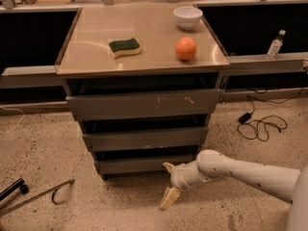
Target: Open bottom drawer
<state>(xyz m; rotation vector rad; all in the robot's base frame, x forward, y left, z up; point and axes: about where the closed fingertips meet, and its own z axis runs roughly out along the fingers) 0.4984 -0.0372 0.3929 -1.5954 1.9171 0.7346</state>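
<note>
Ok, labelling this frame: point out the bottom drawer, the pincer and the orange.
bottom drawer (139, 165), camera view, middle of its front.
pincer (165, 186), camera view, between its open fingertips, before the drawer.
orange (186, 48), camera view, its middle.

The robot's arm (250, 173) is white, smooth and round like a fat tube. A few tiny dark dots sit along it. It has a round bump like an elbow, then a shorter white part. The gripper (168, 183) is at the end, low down just in front of the bottom drawer (144, 165). Its two fingers (170, 198) are pale yellow and stand apart.
</note>
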